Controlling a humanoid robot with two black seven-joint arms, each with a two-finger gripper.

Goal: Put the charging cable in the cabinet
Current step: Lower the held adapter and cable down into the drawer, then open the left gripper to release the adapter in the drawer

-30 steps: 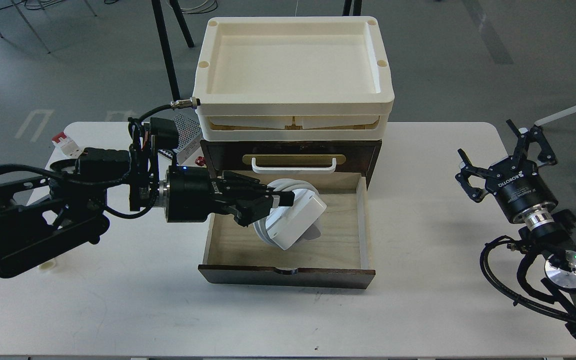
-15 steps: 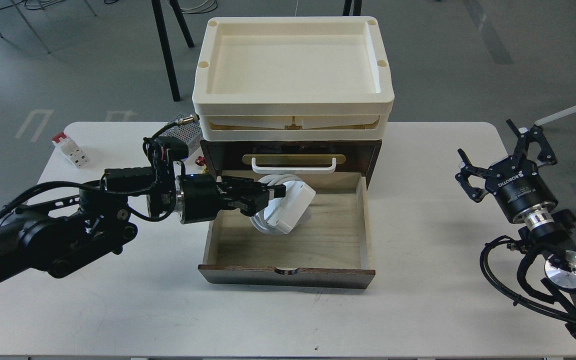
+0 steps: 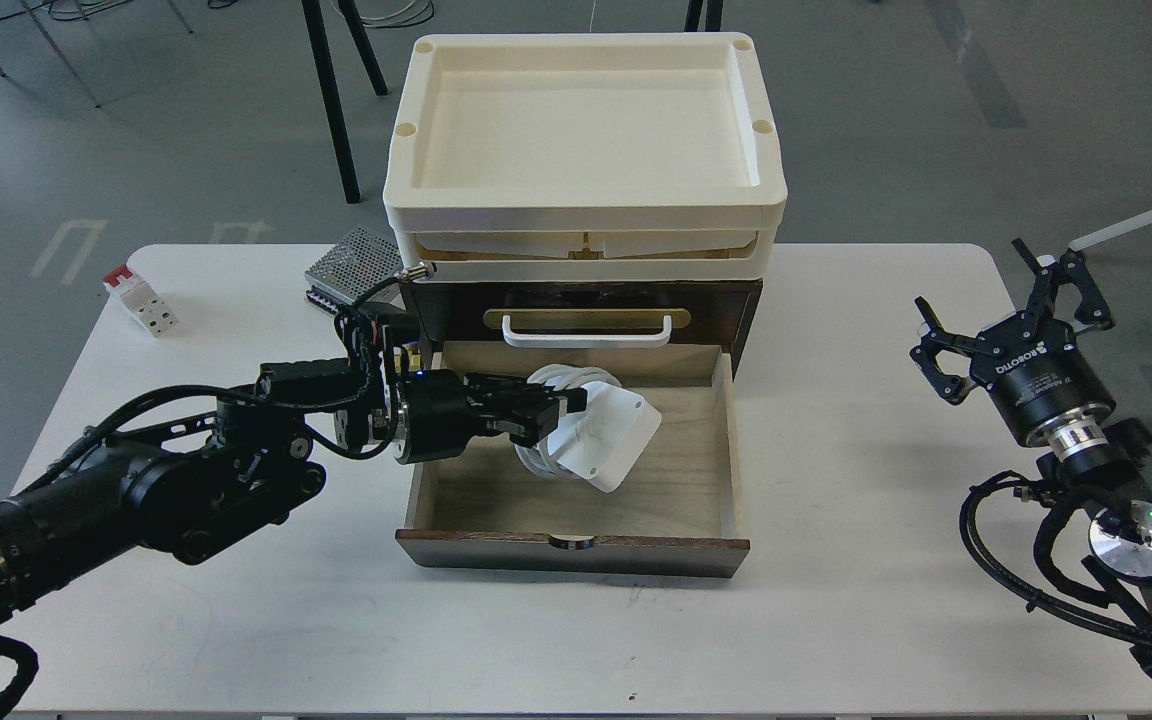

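The dark-brown cabinet stands at the back middle of the table with its pale wood drawer pulled out toward me. My left gripper reaches in over the drawer's left wall and is shut on the charging cable, a white adapter block with coiled white cord behind it. The block is tilted inside the drawer; whether it touches the drawer floor I cannot tell. My right gripper is open and empty at the far right, well away from the cabinet.
Cream trays are stacked on the cabinet. A perforated grey power-supply box lies left of the cabinet at the back. A small white and red block sits at the table's back left. The white handle is above the drawer.
My left gripper has moved to the right and sunk lower into the drawer with the charging cable. The grey box behind it is now uncovered. The right arm has not moved.
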